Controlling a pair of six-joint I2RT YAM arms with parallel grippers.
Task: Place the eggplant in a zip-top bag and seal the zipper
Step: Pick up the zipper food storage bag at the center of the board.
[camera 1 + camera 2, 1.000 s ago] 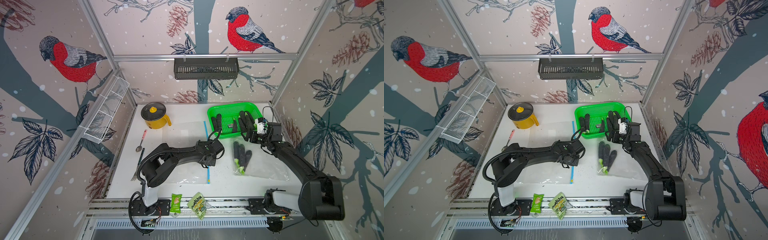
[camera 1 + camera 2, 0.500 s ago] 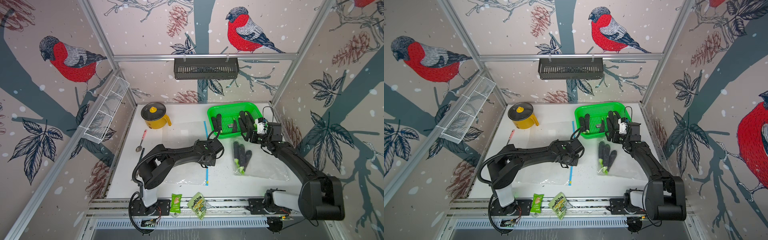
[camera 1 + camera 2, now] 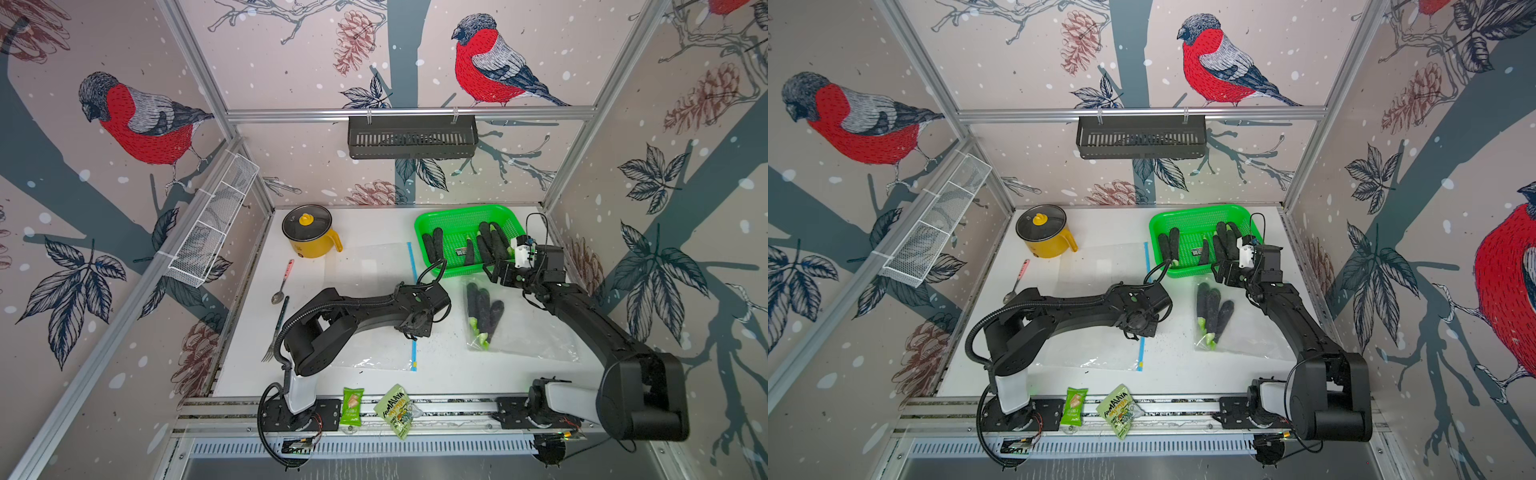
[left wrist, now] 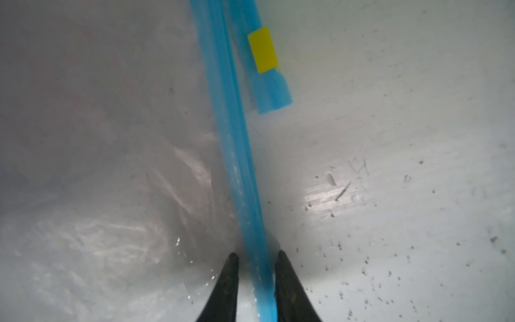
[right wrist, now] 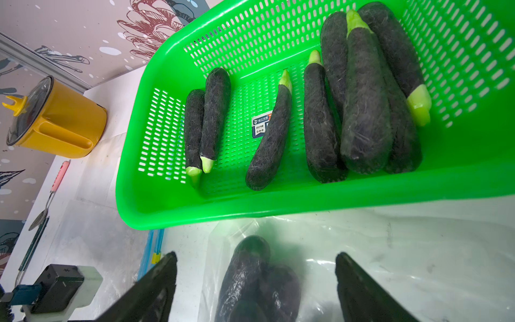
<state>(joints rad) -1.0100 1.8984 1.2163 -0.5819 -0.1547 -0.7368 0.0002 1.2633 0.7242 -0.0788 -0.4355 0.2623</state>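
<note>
The fingers of the left hand [image 4: 256, 255] stand narrowly apart astride the blue zipper [image 4: 237, 167] of the zip-top bag [image 3: 374, 266] mid-frame on the counter [image 3: 440, 374]; whether they pinch it I cannot tell. The right hand [image 5: 256, 255] is spread wide over three bagged eggplants [image 3: 482, 309] right of centre, below the green basket [image 3: 465, 212] of loose eggplants [image 3: 492, 243]

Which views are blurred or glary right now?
Left wrist view: zipper strip soft, bright glare patch on the table. Right wrist view: basket and its eggplants sharp, gripper fingers out of focus, bagged eggplants hazy under shiny film. Both top views: sharp; flat bag glints at its near edge.
</note>
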